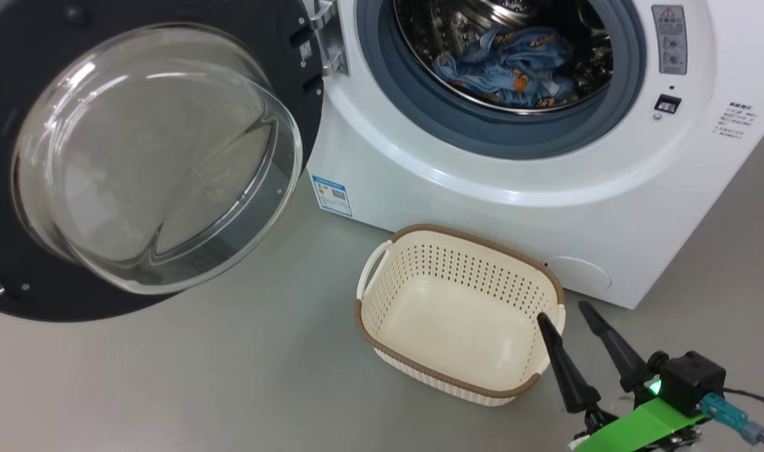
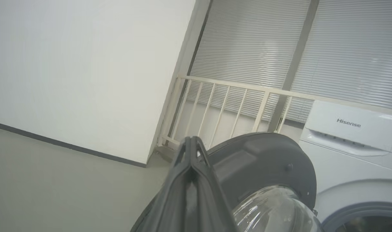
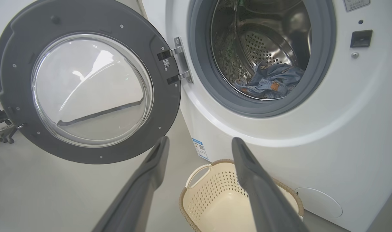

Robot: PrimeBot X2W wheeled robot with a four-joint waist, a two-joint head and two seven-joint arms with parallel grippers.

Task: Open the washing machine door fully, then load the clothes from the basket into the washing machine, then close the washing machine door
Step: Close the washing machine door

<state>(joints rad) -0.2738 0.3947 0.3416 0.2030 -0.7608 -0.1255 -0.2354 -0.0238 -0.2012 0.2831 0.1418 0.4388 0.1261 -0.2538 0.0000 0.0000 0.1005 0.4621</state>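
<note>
Near the door (image 2: 263, 161), the left gripper (image 2: 191, 141) is seen clenched empty in its wrist view; the right gripper (image 1: 562, 311) is held spread over the basket (image 1: 419, 270).

I'm looking into a bare indoor laundry corner, more test room than lived-in home by my reading. A white front-loading washing machine (image 1: 457, 188) stands on a plain grey floor (image 1: 168, 376), with a laundry basket (image 1: 407, 276) set before it. Behind are a blank white wall (image 2: 86, 64) with dark skirting (image 2: 54, 140), a cream railing (image 2: 234, 86) and closed window blinds (image 2: 247, 48).
</note>
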